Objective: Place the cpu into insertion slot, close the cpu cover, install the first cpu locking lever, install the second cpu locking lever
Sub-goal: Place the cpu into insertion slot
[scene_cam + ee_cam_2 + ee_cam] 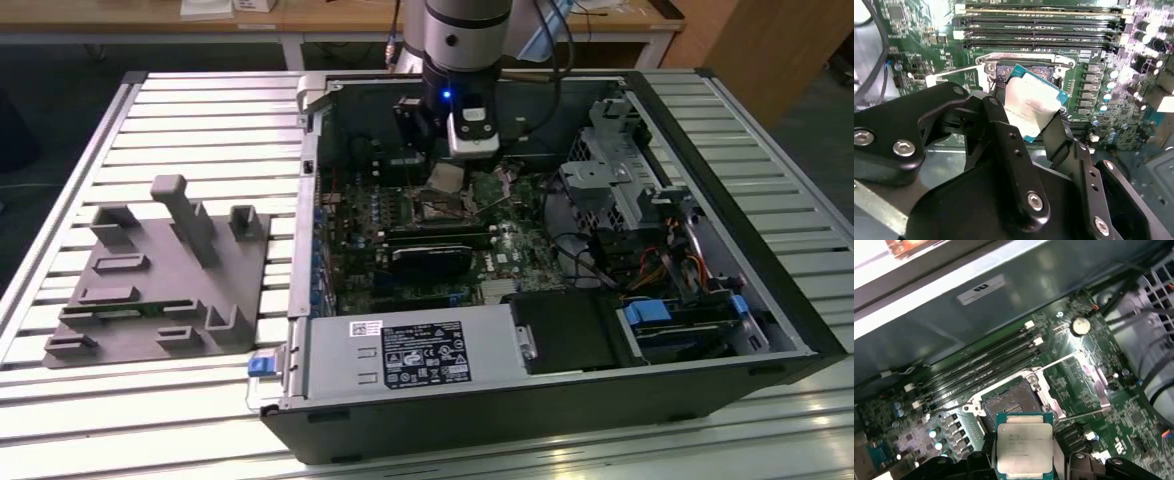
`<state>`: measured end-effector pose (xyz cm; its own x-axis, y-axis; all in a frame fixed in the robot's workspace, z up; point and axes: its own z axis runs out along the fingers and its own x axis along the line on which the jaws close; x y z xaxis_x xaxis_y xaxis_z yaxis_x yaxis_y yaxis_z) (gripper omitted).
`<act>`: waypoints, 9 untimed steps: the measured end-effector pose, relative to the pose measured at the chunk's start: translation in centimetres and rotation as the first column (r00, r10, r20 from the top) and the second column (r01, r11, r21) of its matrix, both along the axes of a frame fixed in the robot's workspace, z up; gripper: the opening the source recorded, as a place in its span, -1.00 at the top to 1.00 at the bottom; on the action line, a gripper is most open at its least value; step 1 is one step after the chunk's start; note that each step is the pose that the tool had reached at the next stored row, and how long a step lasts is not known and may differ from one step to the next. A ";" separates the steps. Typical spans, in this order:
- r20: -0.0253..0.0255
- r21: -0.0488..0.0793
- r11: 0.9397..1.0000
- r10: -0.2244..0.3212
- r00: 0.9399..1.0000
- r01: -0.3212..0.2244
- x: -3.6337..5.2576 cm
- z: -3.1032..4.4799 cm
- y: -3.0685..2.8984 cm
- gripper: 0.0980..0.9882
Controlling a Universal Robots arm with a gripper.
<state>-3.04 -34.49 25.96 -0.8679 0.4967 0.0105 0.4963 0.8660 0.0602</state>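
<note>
One cpu point(1023, 442) clamped by two opposite edges between the fingers of the gripper point(1023, 460), silver top showing in both wrist views. Held over the slot point(1011, 402), tilted, not seated in it. Cover point(1097, 385) swung open beside the slot. Upper centre of the exterior view: gripper reaching down inside the open case point(747, 300). Case lying on a slatted metal table point(200, 110). Grey fixture point(160, 275) on the table at the exterior view's left. Wooden benches point(334, 15) along the top edge.
</note>
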 end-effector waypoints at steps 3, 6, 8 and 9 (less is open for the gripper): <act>0.000 -0.003 0.999 -0.045 0.999 0.045 0.00 -0.04 0.00 0.01; 0.000 -0.006 0.996 -0.091 0.996 0.091 0.00 -0.07 0.00 0.01; 0.001 -0.008 0.993 -0.121 0.993 0.121 0.00 -0.09 0.00 0.01; 0.001 -0.009 0.991 -0.136 0.991 0.136 0.00 -0.10 0.00 0.01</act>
